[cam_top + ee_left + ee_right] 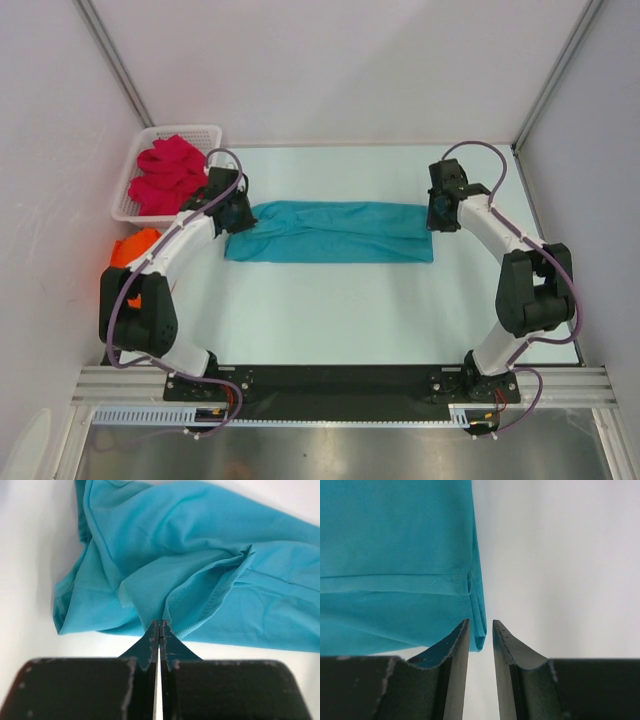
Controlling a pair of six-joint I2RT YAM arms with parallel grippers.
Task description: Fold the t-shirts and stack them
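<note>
Working on the first garment, by the look of it: the teal-blue t-shirt (330, 232), spread as a long, already narrowed band across the middle of the table (330, 320), between the two arms.

Pinching its left end with the left gripper (159, 630), fingers clenched tight on a gathered ridge of cloth, the fabric puckering up into the tips.

Holding the right gripper (481, 630) low at the band's right end, jaws parted and grasping nothing (the hem corner sitting just at the mouth of the gap, beside one finger, not between the pads).

Leaving the other two untouched: the crimson-pink t-shirt (168, 172) heaped in the white basket (180, 130) at the far left, the orange t-shirt (133, 247) bunched just on the near side of that basket, partly hidden by the left arm.

Judging the step as securing both ends before folding the band across. Calling, next, for nudging the right fingers over that hem corner and closing on every layer, then lifting both ends evenly, keeping the cloth taut enough not to slump or twist.
</note>
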